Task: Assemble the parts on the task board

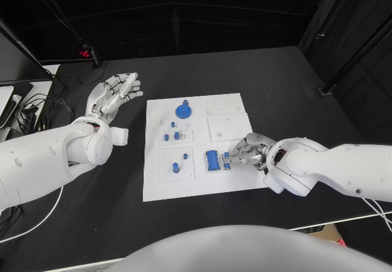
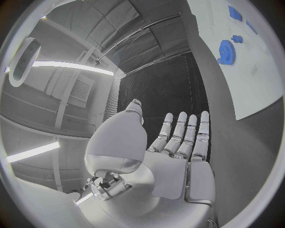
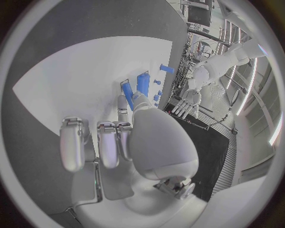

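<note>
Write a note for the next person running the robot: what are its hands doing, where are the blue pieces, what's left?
Left hand: open, raised off the task board, holding nothing.
Right hand: on the board's near right part, fingertips at a small blue piece beside the blue block; grip unclear.
Blue gear sits at the far end; small pieces mid-board.
Finished steps can't be judged; assembly apparently continues.

left hand (image 2: 172,156) open, palm bare, fingers (image 2: 193,130) straight and side by side, holding nothing. it hangs over the black table (image 2: 178,90), apart from the white board (image 2: 261,71). on the board: a blue gear (image 2: 226,51) (small blue pieces (image 2: 235,13) nearby).
</note>
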